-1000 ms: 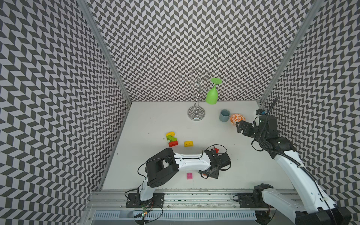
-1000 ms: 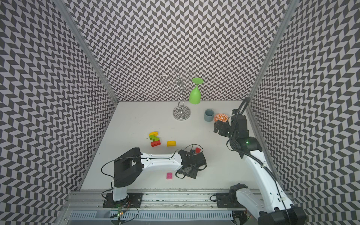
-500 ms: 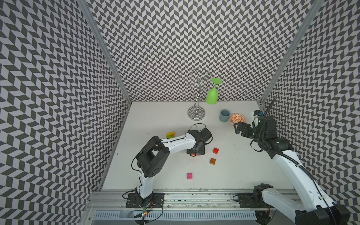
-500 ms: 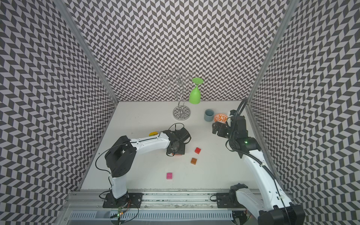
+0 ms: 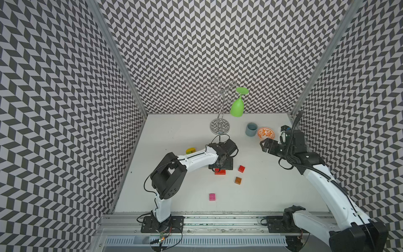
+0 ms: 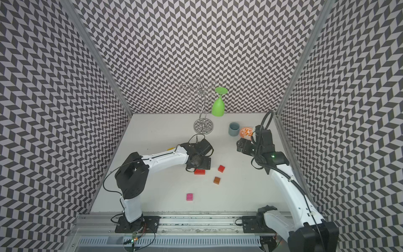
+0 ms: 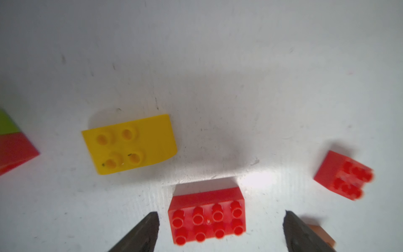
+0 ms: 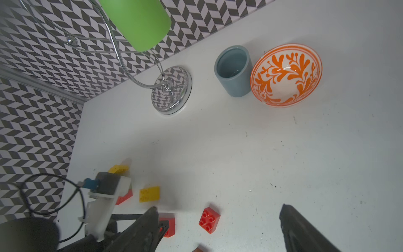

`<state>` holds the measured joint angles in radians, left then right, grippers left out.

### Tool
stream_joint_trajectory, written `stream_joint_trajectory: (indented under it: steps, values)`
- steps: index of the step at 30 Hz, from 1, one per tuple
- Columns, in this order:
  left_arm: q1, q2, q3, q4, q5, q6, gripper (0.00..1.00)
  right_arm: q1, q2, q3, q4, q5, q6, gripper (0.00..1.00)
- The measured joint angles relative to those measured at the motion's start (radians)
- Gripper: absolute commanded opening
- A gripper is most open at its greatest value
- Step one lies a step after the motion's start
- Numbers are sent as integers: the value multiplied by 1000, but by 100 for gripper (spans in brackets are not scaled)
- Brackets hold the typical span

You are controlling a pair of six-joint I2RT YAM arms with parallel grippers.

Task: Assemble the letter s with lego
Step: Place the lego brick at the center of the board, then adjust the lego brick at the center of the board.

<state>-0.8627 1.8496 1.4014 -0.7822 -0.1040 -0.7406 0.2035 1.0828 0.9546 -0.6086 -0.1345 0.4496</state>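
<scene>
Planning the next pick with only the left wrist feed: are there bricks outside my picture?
Observer: Yes, a pink brick lies alone toward the table's front edge.
Operator: Is the other gripper in my way?
Observer: No. The right gripper hangs open and empty near the orange patterned bowl, away from the bricks.
Operator: Any more yellow?
Observer: A second yellow brick shows beyond the left arm, partly hidden by it.
</scene>
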Motion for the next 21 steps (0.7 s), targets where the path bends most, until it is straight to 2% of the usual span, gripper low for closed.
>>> stream_joint_trajectory:
  steps: [4, 6, 9, 14, 17, 21]
  values:
    - [46, -217, -6, 12, -8, 34, 91, 206, 47, -30, 3, 19, 102, 70]
    - [109, -323, -40, 49, -14, 56, 89, 309, 76, -76, 23, 21, 167, 67]
    - [255, -452, -144, 105, -15, 99, 88, 428, 143, -151, 39, 23, 269, 62]
    - [499, -526, -364, 176, 28, 179, 87, 511, 243, -193, 62, 49, 402, 58]
    - [579, -525, -436, 192, 66, 219, 87, 540, 282, -192, 95, 62, 449, 58]
    - [639, -525, -484, 226, 116, 254, 86, 565, 351, -177, 117, 71, 485, 56]
